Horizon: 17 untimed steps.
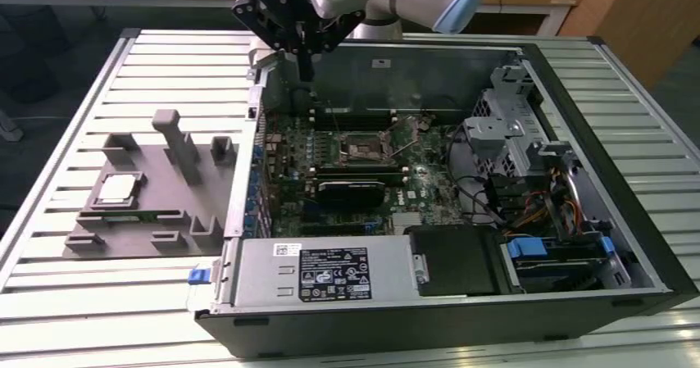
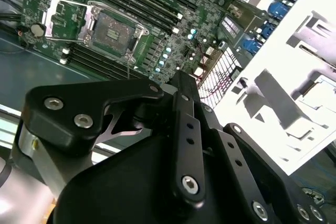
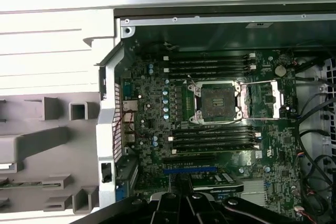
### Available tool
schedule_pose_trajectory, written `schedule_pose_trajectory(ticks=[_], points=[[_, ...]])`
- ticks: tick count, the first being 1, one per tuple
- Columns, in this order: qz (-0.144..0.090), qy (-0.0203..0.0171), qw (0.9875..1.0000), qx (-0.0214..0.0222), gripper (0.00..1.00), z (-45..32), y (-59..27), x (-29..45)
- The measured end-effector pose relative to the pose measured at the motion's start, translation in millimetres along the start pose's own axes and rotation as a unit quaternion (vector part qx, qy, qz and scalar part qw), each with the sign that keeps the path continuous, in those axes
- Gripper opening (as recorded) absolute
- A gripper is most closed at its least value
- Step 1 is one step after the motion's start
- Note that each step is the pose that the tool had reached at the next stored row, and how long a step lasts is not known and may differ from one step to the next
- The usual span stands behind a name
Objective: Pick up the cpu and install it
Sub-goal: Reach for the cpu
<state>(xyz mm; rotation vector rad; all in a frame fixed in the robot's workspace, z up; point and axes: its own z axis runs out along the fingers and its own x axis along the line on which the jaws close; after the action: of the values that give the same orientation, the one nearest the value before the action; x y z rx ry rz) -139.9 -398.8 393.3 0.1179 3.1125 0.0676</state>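
The cpu [image 1: 117, 189], a small silver square with a tan rim, lies flat in a pocket of the grey fixture [image 1: 153, 220] at the exterior view's left, outside the computer case. My gripper [image 1: 306, 69] hangs high over the case's far left corner, well apart from the cpu. Its fingers are shut together with nothing between them, as the second wrist view also has the gripper [image 2: 181, 80]. The empty cpu socket [image 1: 361, 147] sits mid-motherboard with its metal frame swung open, seen in both wrist views as the socket [image 3: 219, 102] and the socket [image 2: 113, 30].
The open computer case [image 1: 547, 65] lies on a slatted metal table [image 1: 65, 302]. A power supply [image 1: 317, 274] fills the near side, with drive cages and cables [image 1: 525, 179] at the exterior view's right. Upright grey posts [image 1: 170, 138] rise from the fixture beside the cpu.
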Motion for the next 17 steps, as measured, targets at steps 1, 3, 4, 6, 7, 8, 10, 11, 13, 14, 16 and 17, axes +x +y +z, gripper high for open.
schedule_pose_trajectory(ticks=[1,3,4,6,7,8,10,11,13,14,16,17], points=[[0.0,0.0,1.0,0.0,0.11,0.0,0.0,1.1],[0.0,0.0,1.0,0.0,0.11,-0.1,-0.2,3.0],[0.0,0.0,1.0,0.0,0.11,-0.1,-0.2,4.0],[0.0,-0.0001,1.0,0.0,0.11,-0.1,-0.3,5.8],[0.0,-0.0001,1.0,0.0,0.11,-0.1,-0.4,6.7],[0.0,-0.0001,1.0,0.0,0.11,-0.2,-0.4,7.5],[0.0,-0.0001,1.0,0.0,0.11,-0.2,-0.6,9.4],[0.0,-0.0001,1.0,0.0,0.11,-0.3,-0.6,10.3],[0.0,-0.0001,1.0,0.0,0.11,-0.3,-0.7,11.9],[0.0,-0.0001,1.0,0.0,0.11,-0.3,-0.7,12.7],[0.0,-0.0001,1.0,0.0,0.11,-0.4,-0.8,14.5],[0.0,-0.0001,1.0,0.0,0.11,-0.4,-0.9,15.5]])
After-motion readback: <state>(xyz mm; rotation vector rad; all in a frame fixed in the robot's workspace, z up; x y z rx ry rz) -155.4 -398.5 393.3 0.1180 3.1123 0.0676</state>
